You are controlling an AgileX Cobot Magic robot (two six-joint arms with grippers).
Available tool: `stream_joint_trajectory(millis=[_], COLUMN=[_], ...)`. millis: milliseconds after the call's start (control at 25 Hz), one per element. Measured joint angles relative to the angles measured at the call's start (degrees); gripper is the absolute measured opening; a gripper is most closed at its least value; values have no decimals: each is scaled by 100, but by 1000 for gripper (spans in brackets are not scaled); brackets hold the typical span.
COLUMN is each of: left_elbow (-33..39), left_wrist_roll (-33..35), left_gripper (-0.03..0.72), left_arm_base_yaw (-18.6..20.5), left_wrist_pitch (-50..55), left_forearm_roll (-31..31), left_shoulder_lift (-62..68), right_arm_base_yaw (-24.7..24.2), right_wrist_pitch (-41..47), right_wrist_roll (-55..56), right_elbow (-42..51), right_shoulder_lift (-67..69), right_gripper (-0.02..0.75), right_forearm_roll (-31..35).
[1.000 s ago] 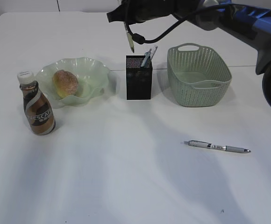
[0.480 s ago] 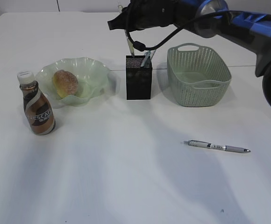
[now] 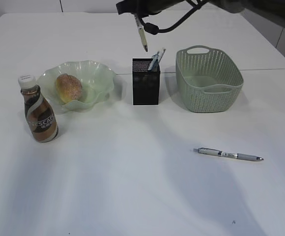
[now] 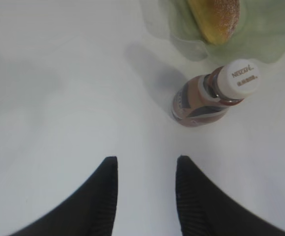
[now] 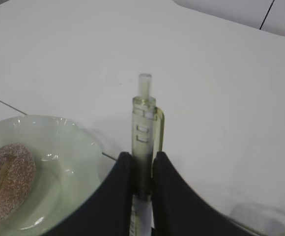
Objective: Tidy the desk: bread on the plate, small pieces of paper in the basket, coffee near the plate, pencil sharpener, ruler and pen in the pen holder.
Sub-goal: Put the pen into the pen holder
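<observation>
The pen [image 3: 141, 33] hangs tip-down just above the holder [image 3: 146, 81], its tip over the middle of the mouth, clamped in the right hand [image 5: 141, 169]; the pads pinch the barrel below its clicker end, as the right wrist view shows. It looks light, stiff and smooth, so likely to slip or swing if held loosely; a grip near mid-barrel, as now, seems sound. The holder already carries a pale blue item and something clear, neither of which I can name. A second pen [image 3: 227, 155] lies on the worktop [image 3: 132, 187] well in front and right of the holder; thin and flat-lying, it probably needs a pinch across the barrel. Right of the holder stands the basket [image 3: 209, 81]; left of it the plate [image 3: 96, 73] with the bread [image 3: 69, 87], and the coffee [image 3: 40, 116] near the plate. The left hand [image 4: 146, 169] hovers over bare worktop short of the coffee, pads apart, holding nothing.
</observation>
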Motion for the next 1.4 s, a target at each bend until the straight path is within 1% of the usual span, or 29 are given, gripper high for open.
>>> stream_joint_trajectory(millis=[160,280,400,440,520,640,680,720,760,840,880,1400], left_elbow=[0,0,0,0,0,0,0,0,0,0,0,0], left_wrist_roll=[0,0,0,0,0,0,0,0,0,0,0,0], left_gripper=[275,275,275,275,275,275,275,275,275,275,275,275], left_arm_base_yaw=[0,0,0,0,0,0,0,0,0,0,0,0], left_wrist_pitch=[0,0,0,0,0,0,0,0,0,0,0,0], left_forearm_roll=[0,0,0,0,0,0,0,0,0,0,0,0], left_shoulder_lift=[0,0,0,0,0,0,0,0,0,0,0,0], right_arm_base_yaw=[-12,-25,-25,-34,-34,-34,-34,-34,-34,-34,-34,-9], right_wrist_pitch=[77,-201,-201,-838,-1063,-1920,-1920,-2519,-2714,-2939,-3228,-4793], right_wrist_roll=[0,0,0,0,0,0,0,0,12,21,21,363], right_elbow=[175,550,550,1087,1279,1989,1989,2400,2549,2745,2934,3926], right_shoulder_lift=[-139,-281,-281,-477,-550,-831,-831,-972,-1023,-1065,-1079,-1092], right_gripper=[103,103,103,103,103,103,103,103,103,103,103,103], right_forearm_roll=[0,0,0,0,0,0,0,0,0,0,10,30])
